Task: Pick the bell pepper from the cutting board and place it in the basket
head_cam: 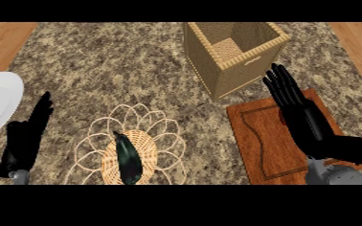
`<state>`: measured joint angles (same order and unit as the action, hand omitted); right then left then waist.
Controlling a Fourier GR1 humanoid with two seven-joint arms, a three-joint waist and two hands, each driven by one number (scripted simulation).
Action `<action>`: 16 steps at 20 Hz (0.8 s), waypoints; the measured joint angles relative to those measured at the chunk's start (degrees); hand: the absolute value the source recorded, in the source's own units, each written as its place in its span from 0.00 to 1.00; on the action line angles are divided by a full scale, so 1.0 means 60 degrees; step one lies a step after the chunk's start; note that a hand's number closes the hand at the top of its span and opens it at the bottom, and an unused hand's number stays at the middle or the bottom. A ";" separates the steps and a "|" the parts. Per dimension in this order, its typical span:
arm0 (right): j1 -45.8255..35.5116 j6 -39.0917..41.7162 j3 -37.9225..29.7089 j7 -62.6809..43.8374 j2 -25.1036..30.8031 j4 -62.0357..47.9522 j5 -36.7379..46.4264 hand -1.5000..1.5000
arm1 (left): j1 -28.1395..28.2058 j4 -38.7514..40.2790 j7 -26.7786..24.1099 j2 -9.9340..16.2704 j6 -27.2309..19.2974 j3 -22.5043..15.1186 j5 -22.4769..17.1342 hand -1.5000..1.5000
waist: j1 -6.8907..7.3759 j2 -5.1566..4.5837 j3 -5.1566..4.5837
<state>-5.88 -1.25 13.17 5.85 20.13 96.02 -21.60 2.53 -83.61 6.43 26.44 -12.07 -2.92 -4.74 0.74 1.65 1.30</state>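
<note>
On the speckled granite table (pixel 106 62), a tall square wicker basket (pixel 244 69) stands at about one o'clock from the middle, its open mouth showing a woven floor with nothing visible inside. Just beside its near corner, at four o'clock, lies a reddish-brown wooden cutting board (pixel 265 139) with a groove running round its face. The right hand (pixel 300 117) hovers over the board's right side, palm down, its fingers (pixel 283 84) straight and slightly spread, pointing toward twelve o'clock and holding nothing. At seven o'clock sits a flat wire-and-wicker trivet (pixel 134 146) shaped like a flower with looping petals, and on its woven centre rests a dark green, elongated bell pepper (pixel 129 159), lying lengthwise and well apart from both the board and the basket. The left hand (pixel 27 134) shows at nine o'clock near the view's edge, fingers straight and together, empty. A white rounded object (pixel 7 98) peeks in at the left edge.
</note>
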 measured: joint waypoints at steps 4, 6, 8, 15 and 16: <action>-0.0993 0.0090 -0.0946 -0.0128 0.0164 -0.0546 -0.0418 1.00 | 0.0204 0.0088 0.0286 -0.0367 0.0254 -0.0138 -0.0301 0.50 | 0.0004 -0.0196 -0.0133; -0.1682 0.0133 -0.1660 -0.0174 0.0445 -0.1110 -0.0696 1.00 | 0.0200 0.0267 0.0478 -0.0760 0.0392 -0.0326 -0.0550 0.50 | 0.0041 -0.0270 -0.0158; -0.2179 0.0586 -0.1376 -0.0011 0.0746 -0.1490 -0.0257 1.00 | 0.0075 0.0301 0.0491 -0.0981 0.0561 -0.0481 -0.0670 0.50 | 0.0133 -0.0302 -0.0141; -0.3099 -0.0869 -0.0007 -0.0172 0.0033 -0.2357 0.2147 0.00 | 0.0102 0.0346 0.0651 -0.1154 0.0828 -0.0531 -0.0810 0.50 | 0.0096 -0.0183 -0.0133; -0.3215 -0.1110 0.0119 -0.0500 0.0114 -0.2329 0.2489 0.00 | 0.0133 0.0359 0.0659 -0.1140 0.0859 -0.0519 -0.0814 0.50 | 0.0063 -0.0150 -0.0142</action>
<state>-25.17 -7.91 13.89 2.85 20.82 82.05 -6.67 3.33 -81.46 10.38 19.60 -6.92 -6.03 -9.62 1.12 0.75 0.45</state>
